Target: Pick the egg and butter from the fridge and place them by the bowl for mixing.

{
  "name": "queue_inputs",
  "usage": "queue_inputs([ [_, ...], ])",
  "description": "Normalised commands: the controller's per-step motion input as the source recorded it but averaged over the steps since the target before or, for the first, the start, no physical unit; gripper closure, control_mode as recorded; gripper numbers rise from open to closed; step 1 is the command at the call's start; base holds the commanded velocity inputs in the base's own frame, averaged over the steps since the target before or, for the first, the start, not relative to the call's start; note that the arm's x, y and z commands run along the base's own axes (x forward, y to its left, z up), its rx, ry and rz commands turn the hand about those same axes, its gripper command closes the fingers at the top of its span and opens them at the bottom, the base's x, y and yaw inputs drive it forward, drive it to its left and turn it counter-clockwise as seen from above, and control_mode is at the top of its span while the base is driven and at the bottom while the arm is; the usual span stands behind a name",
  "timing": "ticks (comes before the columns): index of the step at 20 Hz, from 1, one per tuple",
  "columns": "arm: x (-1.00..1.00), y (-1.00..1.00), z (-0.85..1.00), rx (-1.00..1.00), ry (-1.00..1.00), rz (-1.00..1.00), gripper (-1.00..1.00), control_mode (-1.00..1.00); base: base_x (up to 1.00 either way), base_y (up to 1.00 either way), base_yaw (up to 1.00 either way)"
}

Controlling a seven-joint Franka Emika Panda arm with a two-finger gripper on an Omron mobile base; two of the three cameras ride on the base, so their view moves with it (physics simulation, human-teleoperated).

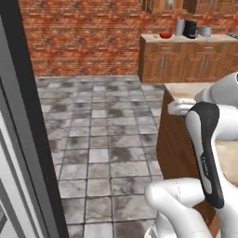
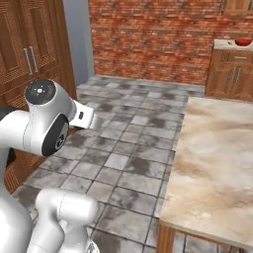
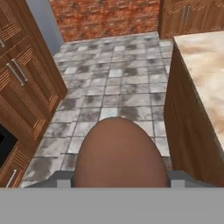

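The egg [image 3: 120, 153], a dark reddish-brown rounded ball, looms large at the bottom of the hand view, with my gripper [image 3: 120, 180] shut on it; a grey fingertip [image 3: 63, 179] shows on either side. Tiled floor lies below it. The bowl [image 1: 165, 35], glossy red, sits far off on the back wooden counter, also seen as the bowl [image 2: 243, 41] at the top right. The fridge [image 1: 18, 116] shows as a tall grey edge at the far left. The butter is out of view.
A marble-topped island [image 2: 212, 163] stands to my right, its wooden side [image 3: 188, 127] close to the egg. Tall wooden cabinets [image 2: 29, 49] line the left. A dark appliance [image 1: 189, 29] and pale pots stand by the bowl. Grey tiled floor [image 1: 102, 130] lies open between.
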Motion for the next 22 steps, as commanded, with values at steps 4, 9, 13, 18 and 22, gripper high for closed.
queue_inputs([
  [4, 0.0, 0.0, 0.0, 0.0, 0.0, 0.0, 1.0, 1.0, 0.83, 0.33, 0.23],
  [9, 0.0, 0.0, 0.0, 0.0, 0.0, 0.0, 1.0, 1.0, 0.94, 0.18, 0.13],
  [13, 0.0, 0.0, 0.0, 0.0, 0.0, 0.0, 1.0, 1.0, 0.94, 0.06, 0.02],
  [18, 0.0, 0.0, 0.0, 0.0, 0.0, 0.0, 1.0, 1.0, 0.94, 0.01, 0.0],
  [22, 0.0, 0.0, 0.0, 0.0, 0.0, 0.0, 1.0, 1.0, 0.94, 0.0, 0.0],
])
